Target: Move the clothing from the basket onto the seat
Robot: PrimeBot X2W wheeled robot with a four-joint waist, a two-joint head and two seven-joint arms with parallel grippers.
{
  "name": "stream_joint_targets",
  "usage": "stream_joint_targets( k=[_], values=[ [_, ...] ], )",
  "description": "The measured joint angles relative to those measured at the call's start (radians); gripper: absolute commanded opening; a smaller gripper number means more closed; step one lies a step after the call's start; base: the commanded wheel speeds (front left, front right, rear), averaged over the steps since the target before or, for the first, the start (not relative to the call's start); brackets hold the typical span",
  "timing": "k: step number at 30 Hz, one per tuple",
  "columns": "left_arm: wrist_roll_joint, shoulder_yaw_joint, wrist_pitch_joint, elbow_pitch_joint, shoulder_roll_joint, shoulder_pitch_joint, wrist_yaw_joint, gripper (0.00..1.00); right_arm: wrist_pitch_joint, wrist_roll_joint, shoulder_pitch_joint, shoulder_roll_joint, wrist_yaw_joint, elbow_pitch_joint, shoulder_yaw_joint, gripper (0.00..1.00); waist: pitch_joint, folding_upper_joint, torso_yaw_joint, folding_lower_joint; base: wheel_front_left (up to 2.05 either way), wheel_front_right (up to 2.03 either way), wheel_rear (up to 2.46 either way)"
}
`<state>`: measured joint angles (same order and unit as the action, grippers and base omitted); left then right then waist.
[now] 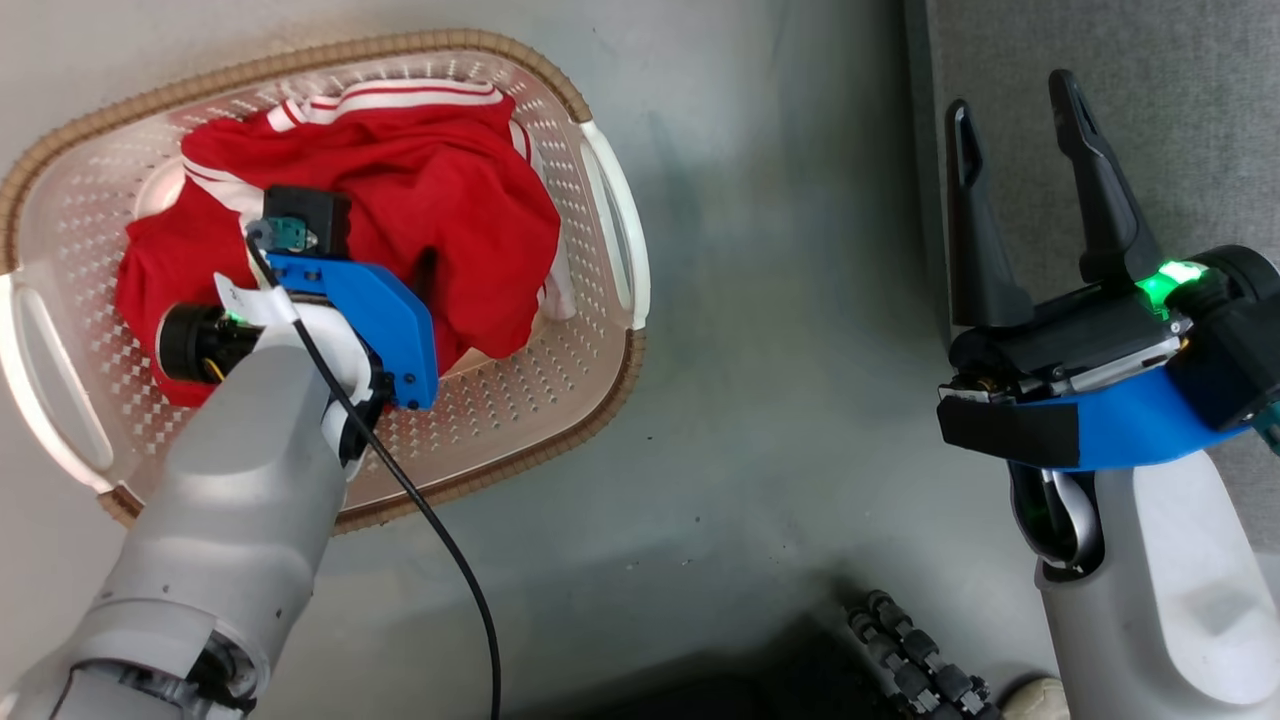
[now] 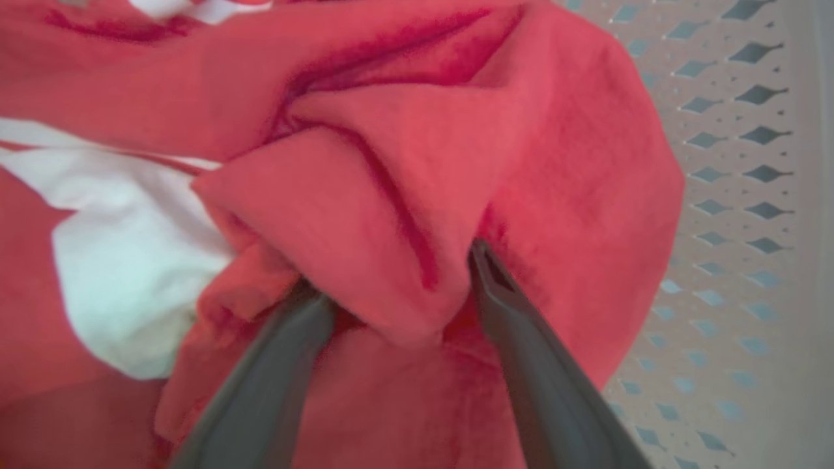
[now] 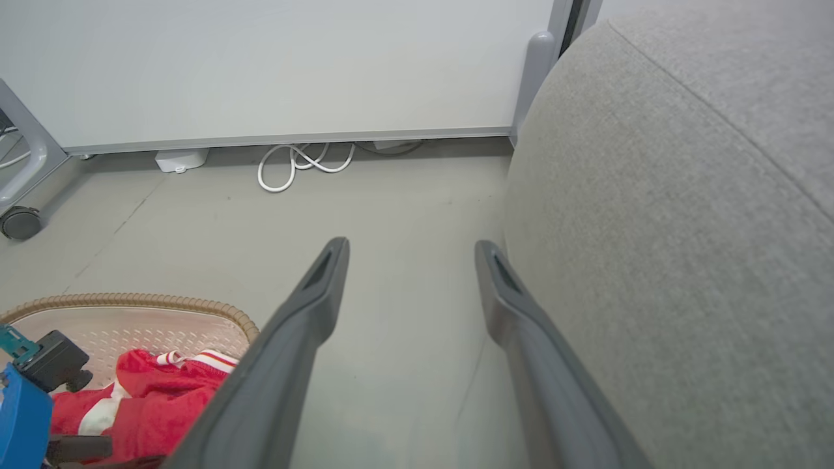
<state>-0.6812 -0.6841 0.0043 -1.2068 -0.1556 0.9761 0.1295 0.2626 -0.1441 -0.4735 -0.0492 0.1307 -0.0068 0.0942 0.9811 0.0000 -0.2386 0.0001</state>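
Note:
The basket (image 1: pixel 600 190) stands on the floor at the left, cream with a brown woven rim. The clothing (image 1: pixel 440 200), red with white stripes, lies bunched inside it. My left arm reaches down into the basket, and its wrist (image 1: pixel 350 300) covers the fingers in the head view. In the left wrist view my left gripper (image 2: pixel 391 273) is open, its fingers pressed into the clothing (image 2: pixel 365 195) with a raised fold between them. My right gripper (image 1: pixel 1020 170) is open and empty, hovering by the edge of the seat (image 1: pixel 1150 60), a light-grey sofa. The right wrist view shows the right gripper (image 3: pixel 410 247) beside the seat (image 3: pixel 684 228).
Grey floor (image 1: pixel 780 350) separates the basket from the seat. A black cable (image 1: pixel 440 540) hangs from my left wrist. Black segmented legs (image 1: pixel 910 660) lie at the bottom edge. A white cable (image 3: pixel 300 166) and a caster wheel (image 3: pixel 19 221) sit by the far wall.

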Motion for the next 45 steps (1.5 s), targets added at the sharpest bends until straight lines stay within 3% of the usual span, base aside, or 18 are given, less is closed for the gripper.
stream_joint_targets(
  k=[5, 6, 20, 35, 45],
  values=[
    [0.005, -0.039, 0.001, -0.033, -0.004, 0.032, 0.0, 1.0, 0.0, -0.007, -0.001, 0.0, 0.0, -0.007, -0.002, 1.0, 0.029, 0.0, -0.005, 0.0, 0.0, 0.0, 0.0],
    [0.005, -0.041, 0.003, -0.038, -0.003, 0.034, 0.0, 0.0, 0.0, -0.007, -0.002, 0.0, 0.0, -0.009, -0.002, 1.0, 0.031, 0.0, -0.005, 0.0, 0.0, 0.0, 0.0],
    [-0.026, -0.122, -0.112, 0.007, 0.017, 0.039, 0.0, 0.0, 0.0, 0.001, -0.012, 0.0, 0.0, 0.004, -0.008, 1.0, -0.006, 0.0, 0.024, 0.0, 0.0, 0.0, 0.0],
    [-0.06, -0.248, -0.263, 0.117, 0.048, -0.002, 0.0, 0.0, 0.0, 0.04, 0.007, 0.001, 0.0, 0.052, -0.025, 1.0, -0.187, 0.0, 0.109, -0.0001, 0.0, 0.0, 0.0],
    [0.036, -0.158, -0.266, 0.293, 0.025, -0.085, 0.0, 0.0, 0.0, 0.053, 0.068, 0.001, 0.0, 0.083, -0.037, 1.0, -0.353, 0.0001, 0.158, -0.0002, 0.0, 0.0, 0.0]
  ],
)
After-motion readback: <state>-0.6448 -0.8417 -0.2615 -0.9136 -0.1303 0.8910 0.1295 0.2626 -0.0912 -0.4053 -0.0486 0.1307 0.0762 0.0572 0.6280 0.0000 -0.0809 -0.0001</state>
